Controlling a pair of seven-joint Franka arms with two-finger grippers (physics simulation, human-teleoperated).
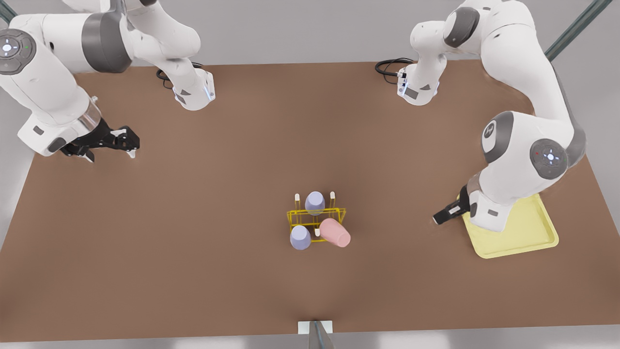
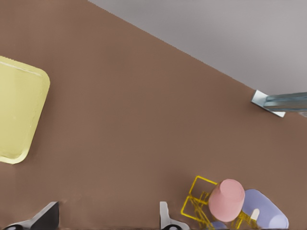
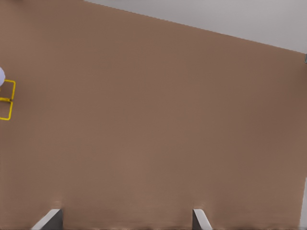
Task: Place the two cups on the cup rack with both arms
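A flat, matte brown table (image 1: pixel 203 252) spreads wide, bare all around its middle and out to its pale edges. Two bulky white arms with grey joints lean in from the far corners. The one on the front view's left carries the right gripper (image 1: pixel 127 143), which hangs over open tabletop well apart from everything. Its fingers (image 3: pixel 50 218) are spread wide and hold nothing. The arm on the front view's right bends low over a pale-yellow square tray (image 1: pixel 533 242) with rounded corners and a raised rim, hiding part of it. The left gripper (image 1: pixel 443 215) sits just off the tray's inner edge, and the left wrist view shows its fingers (image 2: pixel 165 218) set wide apart and empty. The tray (image 2: pixel 19 115) lies off to one side there, and clear brown surface separates it from the rack. The rack (image 1: pixel 317 215), a thin bright-yellow wire frame with white-tipped pegs, stands near the table's middle, between the arms and well apart from both. On it are three smooth tapered cups. The far lavender cup (image 1: pixel 315 202) is on the back row. The near lavender cup (image 1: pixel 300 237) and the pink cup (image 1: pixel 335 232) are on the front row, the pink one tilted outward. A small metal bracket (image 1: pixel 315 327) marks the table's near edge.
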